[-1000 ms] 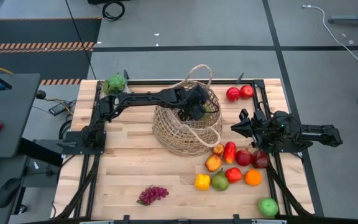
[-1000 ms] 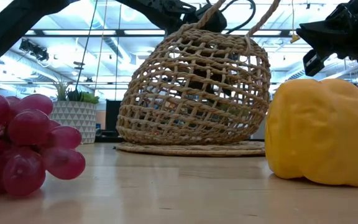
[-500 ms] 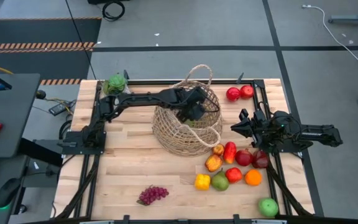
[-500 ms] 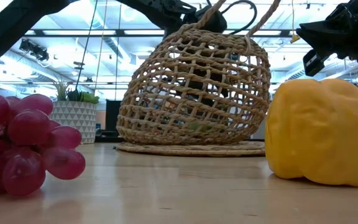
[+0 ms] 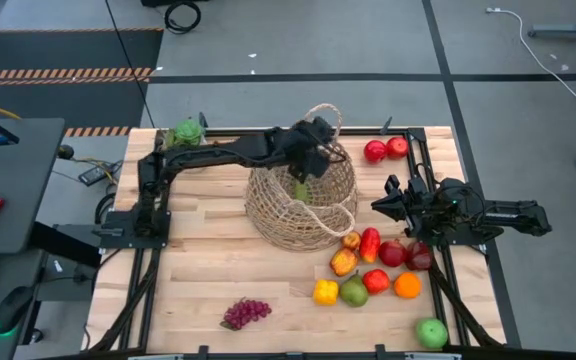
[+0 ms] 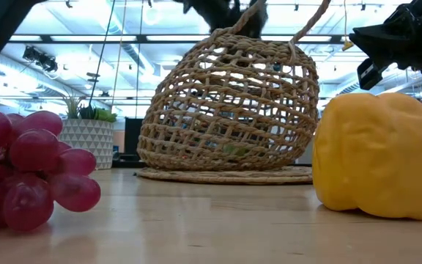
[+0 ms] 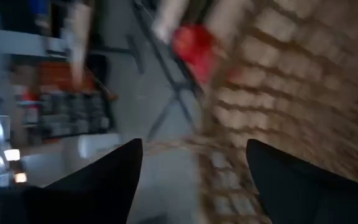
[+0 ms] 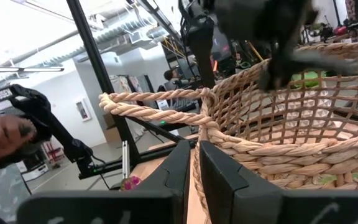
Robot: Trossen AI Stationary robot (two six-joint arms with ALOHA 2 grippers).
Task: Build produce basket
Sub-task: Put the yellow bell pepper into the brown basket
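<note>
Wicker fills the middle of the high view: the basket (image 5: 301, 205) sits on the pale wooden counter (image 5: 198, 260) just above centre, one loop handle reaching toward the top of the frame. The left hand (image 5: 306, 165) hangs over the basket's upper rim with its fingers spread and nothing between them, and a green piece of produce (image 5: 301, 190) shows through the weave just below it. At centre right the right hand (image 5: 383, 205) waits beside the basket, fingers pressed together and empty. Most loose produce lies at lower right: a cluster of red, orange, yellow and green pieces (image 5: 373, 265), a green apple (image 5: 431, 332) near the bottom edge, two red fruits (image 5: 385, 150) at upper right and a grape bunch (image 5: 246, 313) at lower centre. A potted plant (image 5: 184, 135) stands at the upper left corner of the counter. In the low view the basket (image 6: 229, 110) takes the centre, the grapes (image 6: 24, 169) the lower left, a yellow pepper (image 6: 379, 154) the right, and the right hand (image 6: 376, 48) the upper right. The left wrist view is blurred; its dark fingers (image 7: 104, 180) stand well apart at the bottom, with weave (image 7: 291, 93) on the right. The right wrist view shows closed fingers (image 8: 176, 171) at the bottom, the basket rim (image 8: 278, 149) just beyond, and the left hand (image 8: 272, 37) at the top above it.
</note>
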